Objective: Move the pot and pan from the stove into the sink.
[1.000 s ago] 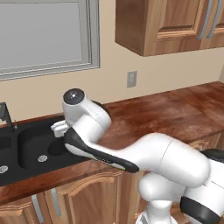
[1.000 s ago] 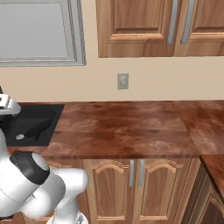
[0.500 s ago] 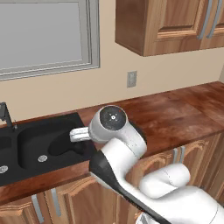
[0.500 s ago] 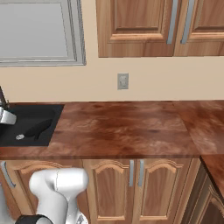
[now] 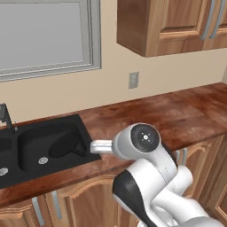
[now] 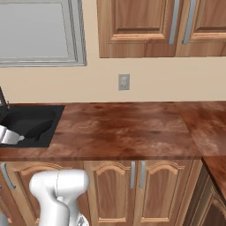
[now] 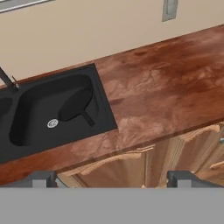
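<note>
A rendered home kitchen. Reddish-brown wood countertop (image 6: 123,130) running along a cream wall, with a black recessed sink (image 5: 31,144) set into it and a dark slim faucet (image 5: 6,116) at its back edge. Warm wooden base cabinets (image 6: 132,185) with arched door panels and metal bar handles below; matching wall cabinets (image 6: 159,26) above. Grey-framed window (image 5: 44,35) over the sink, and a wall outlet (image 6: 124,81) above the counter.
</note>
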